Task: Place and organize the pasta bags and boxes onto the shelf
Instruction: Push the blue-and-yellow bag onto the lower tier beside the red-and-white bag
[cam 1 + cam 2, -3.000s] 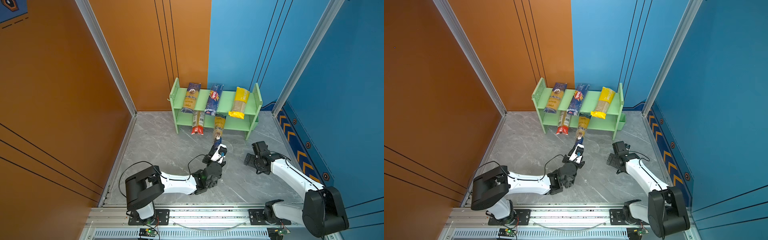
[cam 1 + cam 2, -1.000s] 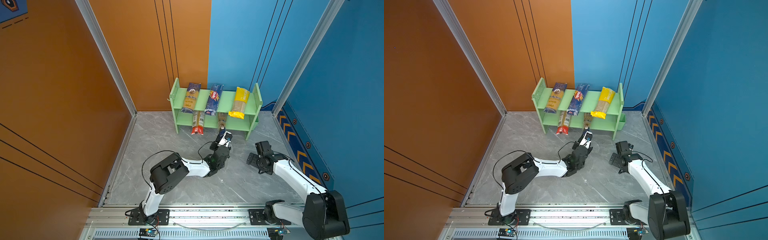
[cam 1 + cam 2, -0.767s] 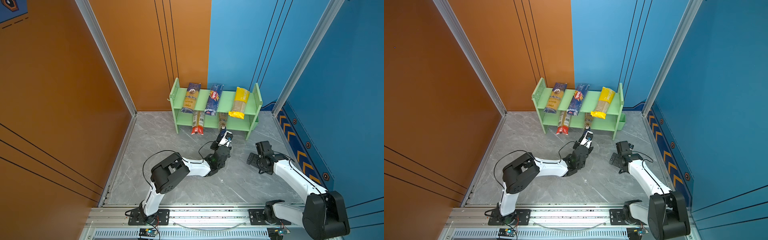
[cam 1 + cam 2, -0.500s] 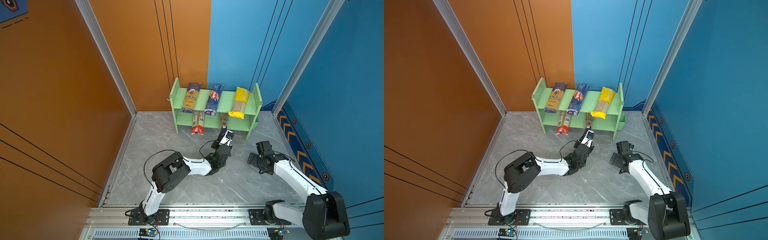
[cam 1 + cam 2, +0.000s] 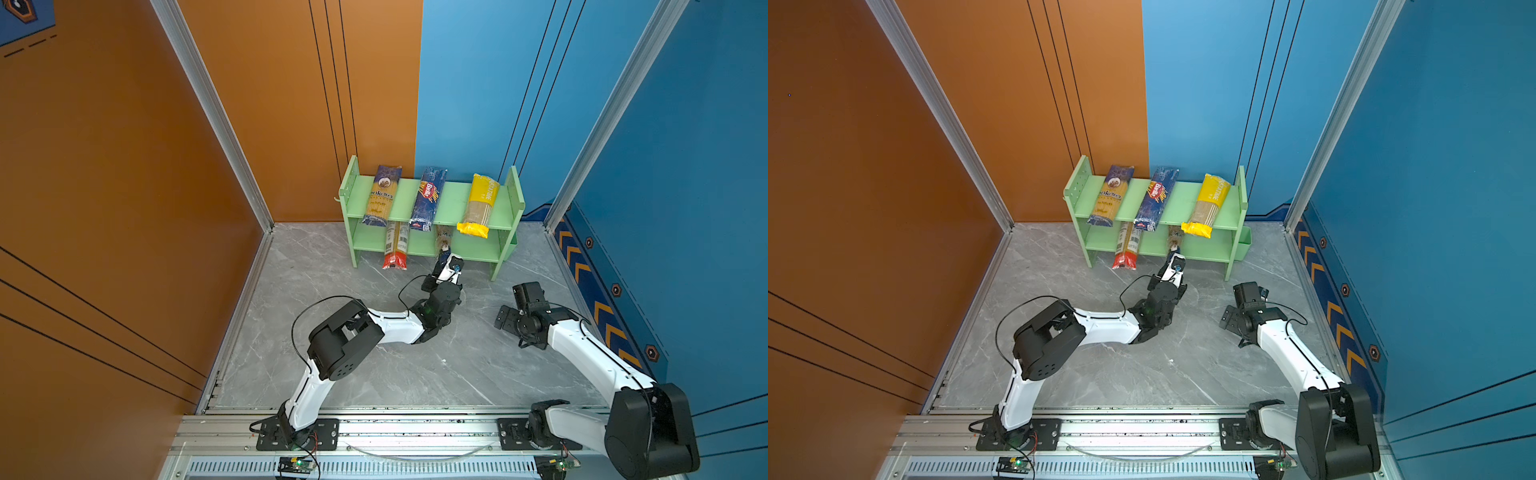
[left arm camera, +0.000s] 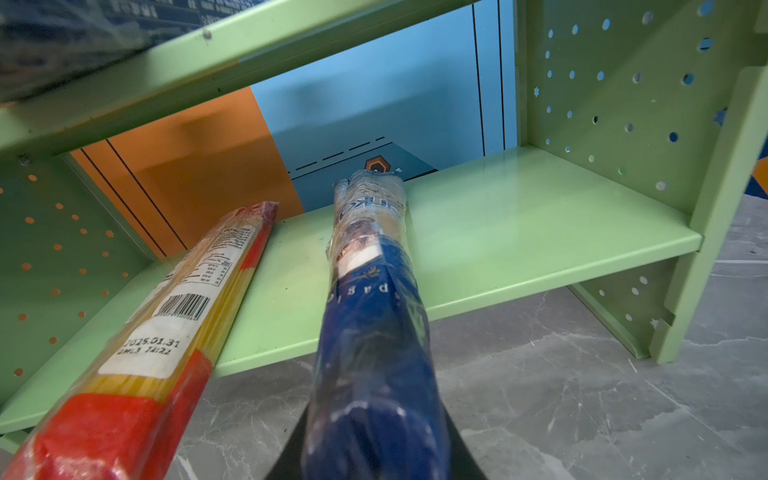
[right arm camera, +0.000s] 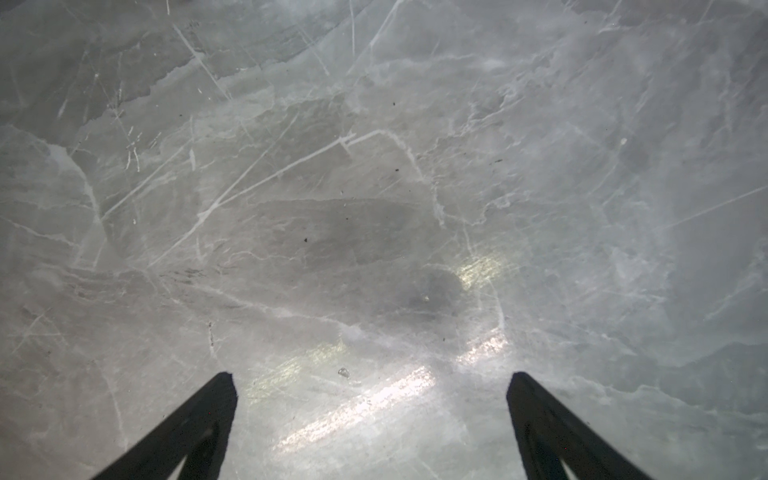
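The pastel-green shelf stands against the back wall in both top views. Its upper tier carries a dark-blue-and-yellow pack, a dark blue Barilla pack and a yellow pack. A red-ended clear pack lies on the lower tier, its red end overhanging the front. My left gripper is shut on the near end of a second dark-blue pack, whose far end rests deep on the lower tier. My right gripper hangs open over bare floor, holding nothing.
Grey marble floor lies in front of the shelf. Orange and blue walls close in the back and sides. The right part of the lower tier is bare next to the perforated side panel. The right arm rests right of the shelf front.
My left gripper has slid the dark-blue pack further into the lower tier, moving towards the shelf front. The right arm has stayed where it was.
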`<state>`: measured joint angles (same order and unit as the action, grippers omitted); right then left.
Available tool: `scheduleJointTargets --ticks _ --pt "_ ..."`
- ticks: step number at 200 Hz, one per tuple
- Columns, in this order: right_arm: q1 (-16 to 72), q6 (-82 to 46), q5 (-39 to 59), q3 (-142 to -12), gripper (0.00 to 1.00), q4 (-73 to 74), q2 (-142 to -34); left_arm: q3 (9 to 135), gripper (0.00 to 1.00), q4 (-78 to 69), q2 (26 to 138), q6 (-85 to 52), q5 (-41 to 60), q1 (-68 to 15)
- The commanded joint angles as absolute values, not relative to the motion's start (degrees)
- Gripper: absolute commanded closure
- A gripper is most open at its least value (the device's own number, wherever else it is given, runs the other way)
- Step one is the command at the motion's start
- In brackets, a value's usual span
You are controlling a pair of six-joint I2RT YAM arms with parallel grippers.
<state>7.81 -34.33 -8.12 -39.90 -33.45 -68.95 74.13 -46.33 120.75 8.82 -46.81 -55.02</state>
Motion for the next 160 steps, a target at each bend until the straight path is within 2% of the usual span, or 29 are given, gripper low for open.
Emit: scheduleJointTargets --ticks 1,160 --pt "7.5 -33.4 -8.0 -39.6 0.0 -34.8 -69.0 78.2 1.0 -51.1 120.1 7.1 -47.4 -54.0" --pt "6.5 -32.3 -7.2 -38.8 0.0 -33.8 -69.0 80.9 0.99 -50.5 122.5 7.6 -46.8 -53.4"
